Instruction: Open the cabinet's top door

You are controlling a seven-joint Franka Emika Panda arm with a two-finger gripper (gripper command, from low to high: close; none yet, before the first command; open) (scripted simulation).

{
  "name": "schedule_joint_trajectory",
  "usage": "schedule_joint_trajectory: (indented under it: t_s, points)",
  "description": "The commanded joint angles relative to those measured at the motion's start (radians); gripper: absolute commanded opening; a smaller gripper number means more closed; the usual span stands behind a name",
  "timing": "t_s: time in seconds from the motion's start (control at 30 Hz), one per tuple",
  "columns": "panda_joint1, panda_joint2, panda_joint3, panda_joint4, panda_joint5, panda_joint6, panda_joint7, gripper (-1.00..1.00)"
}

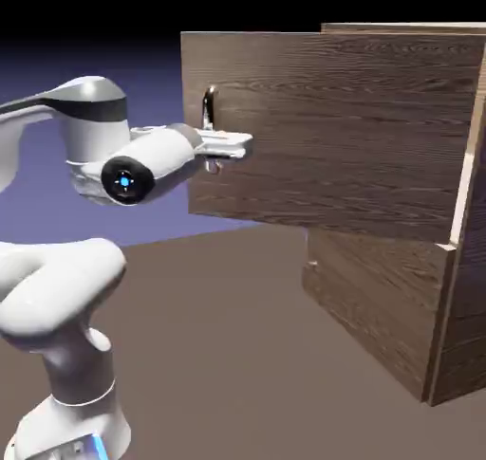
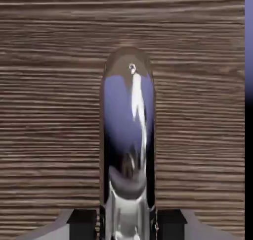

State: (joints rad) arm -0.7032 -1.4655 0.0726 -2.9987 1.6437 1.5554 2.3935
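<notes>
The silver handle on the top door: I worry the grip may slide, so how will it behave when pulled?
The handle looks like polished, rounded metal, so it is probably slippery. It seems rigid and unlikely to flex. The gripper is shut on its lower part, and the top door already stands swung out from the cabinet, so it likely swings freely.

table (image 1: 237,354): bare brown surface, lit evenly | backdrop (image 1: 142,60): plain blue-violet, darkening to black along the top edge
</notes>
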Motion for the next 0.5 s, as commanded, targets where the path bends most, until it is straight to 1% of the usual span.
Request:
schedule_joint_trajectory:
  t_s: [0.0,0.2,0.47]
  points:
    - [-0.004,0.023,-0.036,0.007,-0.036,-0.026,-0.015,-1.0]
    - [-0.005,0.202,-0.254,0.085,-0.262,-0.178,-0.122,-1.0]
    - [0.082,0.492,-0.504,0.275,-0.523,-0.375,-0.266,-1.0]
